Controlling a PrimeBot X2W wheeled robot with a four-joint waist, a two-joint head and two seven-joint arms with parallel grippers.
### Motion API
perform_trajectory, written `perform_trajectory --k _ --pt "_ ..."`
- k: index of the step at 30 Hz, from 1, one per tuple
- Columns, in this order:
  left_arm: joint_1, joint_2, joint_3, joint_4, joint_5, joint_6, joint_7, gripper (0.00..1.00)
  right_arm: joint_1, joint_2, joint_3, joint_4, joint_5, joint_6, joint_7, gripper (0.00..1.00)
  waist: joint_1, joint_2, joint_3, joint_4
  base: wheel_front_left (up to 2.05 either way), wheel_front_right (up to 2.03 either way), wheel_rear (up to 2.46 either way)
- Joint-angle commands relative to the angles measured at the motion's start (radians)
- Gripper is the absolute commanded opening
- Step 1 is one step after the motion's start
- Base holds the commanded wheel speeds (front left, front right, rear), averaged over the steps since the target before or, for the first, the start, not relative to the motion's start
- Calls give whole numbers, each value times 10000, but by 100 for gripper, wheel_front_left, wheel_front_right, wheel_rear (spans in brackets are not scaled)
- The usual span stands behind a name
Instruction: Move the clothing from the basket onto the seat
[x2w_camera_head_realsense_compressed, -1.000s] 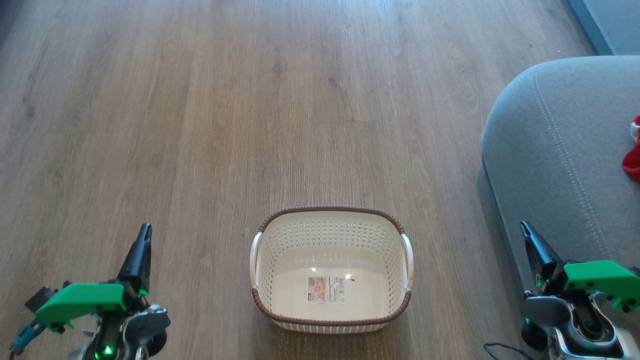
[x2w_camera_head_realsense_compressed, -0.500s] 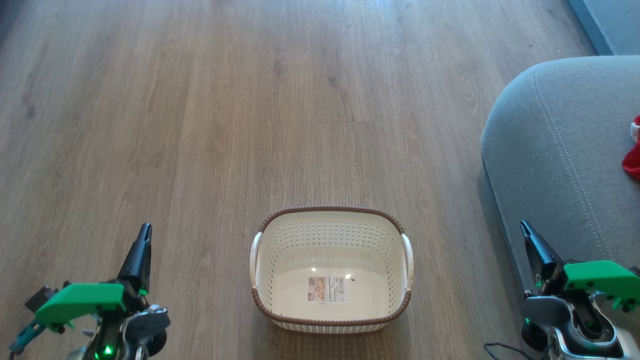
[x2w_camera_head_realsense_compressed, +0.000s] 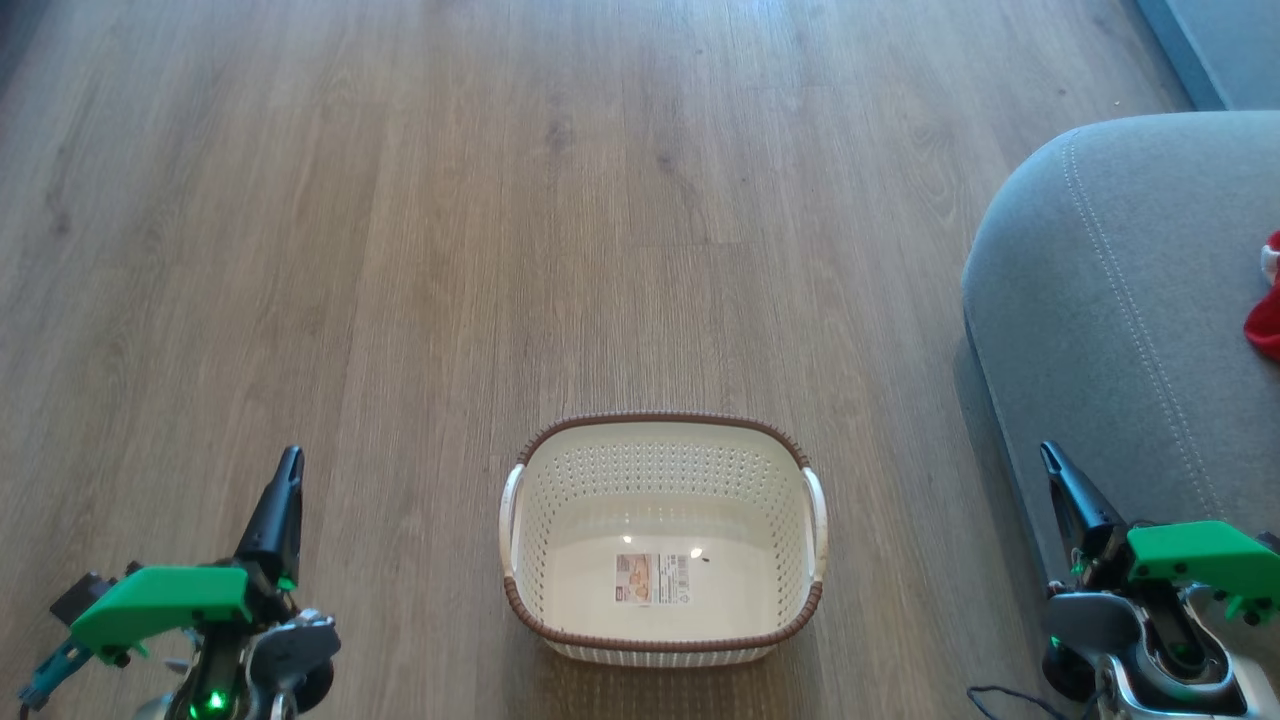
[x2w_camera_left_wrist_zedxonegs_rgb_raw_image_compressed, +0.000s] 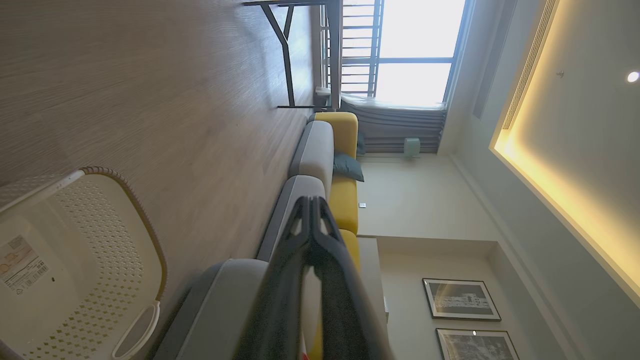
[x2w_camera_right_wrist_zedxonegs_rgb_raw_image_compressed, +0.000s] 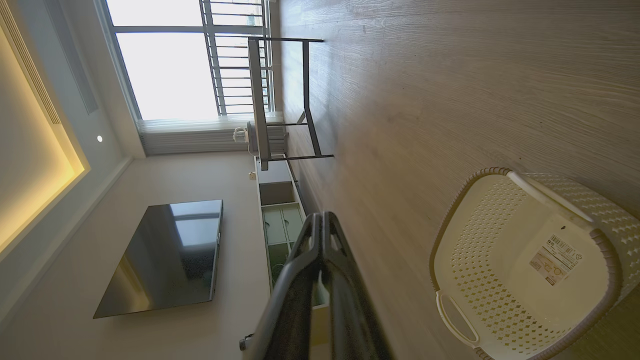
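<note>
Cream basket is sitting empty with clothing lying on the seat, left gripper and right gripper idling pressed together, task seemingly wrapping up.

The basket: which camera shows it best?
The head view: the whole basket from above, empty, label showing. The left wrist view crops it at its edge; the right wrist view shows it sideways, nearly whole.
</note>
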Motion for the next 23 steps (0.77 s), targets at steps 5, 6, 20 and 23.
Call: perform_trajectory --k 5,6,20,23 --pt "-559 54 359 -349 -43 -67 74 0 -155 -48 160 -410 39 71 80 0 0 0 0 0 0 0 0" --pt "-559 54 359 -349 -43 -67 74 0 -155 -48 160 -410 39 71 80 0 0 0 0 0 0 0 0" --pt "-559 54 359 -349 -43 -67 74 0 -155 -48 159 -410 38 71 81 0 0 0 0 0 0 0 0" --pt "-559 54 359 -349 -43 -67 74 0 -155 -47 159 -410 38 71 81 0 0 0 0 0 0 0 0"
